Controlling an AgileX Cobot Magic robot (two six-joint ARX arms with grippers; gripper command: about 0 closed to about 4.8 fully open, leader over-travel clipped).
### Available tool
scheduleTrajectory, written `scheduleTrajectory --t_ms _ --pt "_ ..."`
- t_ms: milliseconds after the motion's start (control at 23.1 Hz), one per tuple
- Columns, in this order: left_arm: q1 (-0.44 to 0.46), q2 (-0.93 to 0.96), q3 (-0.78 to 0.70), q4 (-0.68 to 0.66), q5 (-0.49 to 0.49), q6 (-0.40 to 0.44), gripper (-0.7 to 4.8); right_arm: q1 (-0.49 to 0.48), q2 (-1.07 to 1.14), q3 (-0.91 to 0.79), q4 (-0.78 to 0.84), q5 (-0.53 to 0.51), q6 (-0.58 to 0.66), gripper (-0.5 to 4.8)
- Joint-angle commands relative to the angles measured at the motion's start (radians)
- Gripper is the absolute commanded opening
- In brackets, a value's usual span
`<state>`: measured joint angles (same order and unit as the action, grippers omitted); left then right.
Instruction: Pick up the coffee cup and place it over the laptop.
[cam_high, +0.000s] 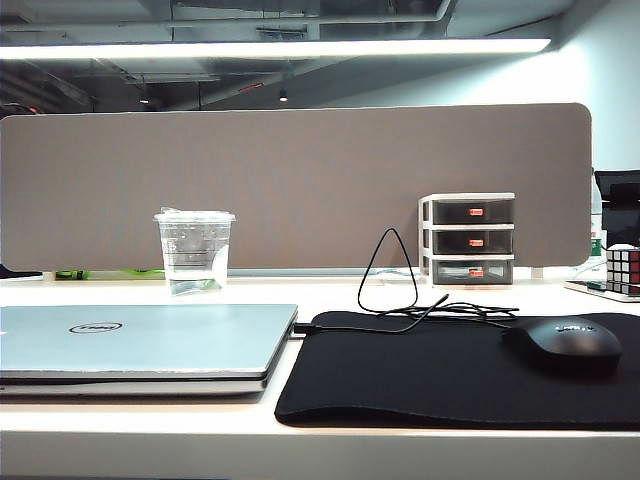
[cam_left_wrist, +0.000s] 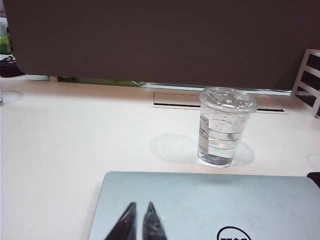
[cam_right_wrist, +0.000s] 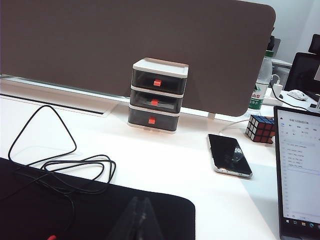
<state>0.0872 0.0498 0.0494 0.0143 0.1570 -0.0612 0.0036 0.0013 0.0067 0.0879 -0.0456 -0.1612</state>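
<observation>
**Cup waits behind the laptop**

Clear, tapered coffee cup (cam_left_wrist: 223, 127) stands upright on the white counter (cam_left_wrist: 75, 150), just beyond the smooth silver laptop (cam_left_wrist: 210, 200). Left pincer (cam_left_wrist: 139, 212) hovers over the lid, tips together; right pincer (cam_right_wrist: 141, 212) sits closed above the black mat (cam_right_wrist: 90, 210).

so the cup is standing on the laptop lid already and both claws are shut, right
Not quite. The cup stands on the table behind the laptop, not on its lid; the left wrist view shows it. The left claw and right claw are shut.
</observation>
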Motion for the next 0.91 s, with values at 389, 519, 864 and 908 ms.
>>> scheduleTrajectory --t_ms 389,519,864,908 --pt "0.002 0.0 0.003 0.007 0.004 -0.002 0.22 0.0 -0.002 -0.006 0.013 0.002 0.004 -0.01" --pt "0.001 0.0 0.003 0.008 0.005 -0.002 0.22 0.0 -0.002 -0.006 0.014 0.0 0.003 -0.01" --pt "0.001 0.0 0.003 0.017 0.034 -0.101 0.23 0.0 -0.002 -0.006 0.014 -0.003 0.112 -0.01" --pt "0.001 0.0 0.003 0.026 0.068 -0.132 0.23 0.0 -0.002 -0.006 0.013 -0.015 0.151 -0.01"
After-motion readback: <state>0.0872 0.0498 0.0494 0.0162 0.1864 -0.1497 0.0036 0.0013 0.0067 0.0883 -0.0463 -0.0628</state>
